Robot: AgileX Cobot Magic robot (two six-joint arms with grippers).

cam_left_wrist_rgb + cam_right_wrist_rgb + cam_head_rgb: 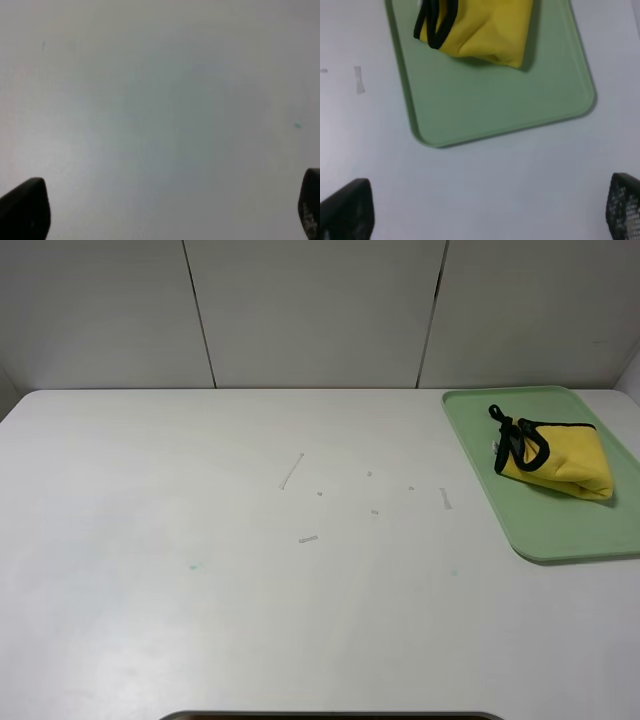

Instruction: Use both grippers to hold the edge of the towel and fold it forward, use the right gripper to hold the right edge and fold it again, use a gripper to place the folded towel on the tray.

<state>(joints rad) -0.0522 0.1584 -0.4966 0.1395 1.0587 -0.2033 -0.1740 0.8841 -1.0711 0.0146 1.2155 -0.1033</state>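
Note:
The yellow towel (560, 457) lies folded in a bundle on the pale-green tray (480, 445) at the table's far right, its black trim and loop (512, 436) bunched at its left end. In the right wrist view the towel (485, 30) lies on the tray (490, 100), well clear of my right gripper (485, 212), which is open and empty over the white table. My left gripper (165, 212) is open and empty over bare table. Neither arm shows in the high view.
Several small white scraps (291, 471) and faint marks lie on the white table (200, 590) near its middle. One scrap (359, 80) lies left of the tray. A panelled wall stands behind the table.

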